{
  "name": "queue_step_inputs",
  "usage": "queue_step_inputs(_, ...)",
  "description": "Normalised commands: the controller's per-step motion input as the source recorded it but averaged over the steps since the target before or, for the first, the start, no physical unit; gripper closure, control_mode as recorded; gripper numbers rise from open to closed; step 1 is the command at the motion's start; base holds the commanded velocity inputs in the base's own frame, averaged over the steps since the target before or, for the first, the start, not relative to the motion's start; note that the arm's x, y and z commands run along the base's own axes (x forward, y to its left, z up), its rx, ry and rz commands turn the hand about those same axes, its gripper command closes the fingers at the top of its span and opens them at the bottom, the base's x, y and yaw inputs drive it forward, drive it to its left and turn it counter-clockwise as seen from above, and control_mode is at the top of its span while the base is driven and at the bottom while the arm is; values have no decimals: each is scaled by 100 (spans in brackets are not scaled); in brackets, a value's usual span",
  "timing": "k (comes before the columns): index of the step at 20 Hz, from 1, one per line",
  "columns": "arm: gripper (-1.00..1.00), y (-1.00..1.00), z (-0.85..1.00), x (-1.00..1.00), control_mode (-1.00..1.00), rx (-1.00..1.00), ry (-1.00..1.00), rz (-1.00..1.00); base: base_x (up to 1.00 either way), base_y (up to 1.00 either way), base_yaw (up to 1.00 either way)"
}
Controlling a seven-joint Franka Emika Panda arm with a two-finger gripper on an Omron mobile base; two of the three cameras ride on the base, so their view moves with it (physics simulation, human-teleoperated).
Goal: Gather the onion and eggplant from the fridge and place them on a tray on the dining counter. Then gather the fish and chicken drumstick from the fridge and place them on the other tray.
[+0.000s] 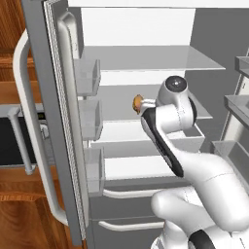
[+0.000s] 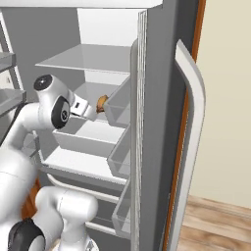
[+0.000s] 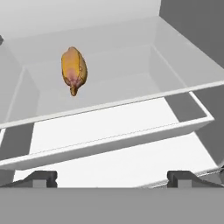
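An orange-brown chicken drumstick (image 3: pixel 73 70) lies on a glass shelf (image 3: pixel 131 83) inside the open fridge, also seen as the drumstick (image 1: pixel 137 102) past my wrist and the drumstick (image 2: pixel 102 102) by the door bins. My gripper (image 3: pixel 112 178) is open and holds nothing. It sits in front of the drumstick at about its height, a short way from it. Its fingertips (image 3: pixel 42 177) stand wide. The onion, eggplant, fish, trays and dining counter are out of view.
A white drawer (image 3: pixel 131 131) juts out just under the drumstick's shelf. The left fridge door (image 1: pixel 53 121) with clear bins (image 1: pixel 91 116) stands open on one side, the right door (image 2: pixel 162 122) on the other. Another shelf (image 1: pixel 146 58) sits above.
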Motion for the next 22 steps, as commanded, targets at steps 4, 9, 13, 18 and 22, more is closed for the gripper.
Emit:
queue_step_inputs(4,-100,0,0,97,-100,-1,-1,7,0,0,0)
queue_step_inputs(9,-100,8,-16,86,-100,-9,0,5,0,0,0)
queue_step_inputs(13,-100,28,-41,60,-100,-16,0,0,0,0,0)
queue_step_inputs(18,-100,12,-39,34,-100,-7,-6,0,0,0,0)
queue_step_inputs(22,-100,-2,-17,21,-100,0,-13,0,0,0,0)
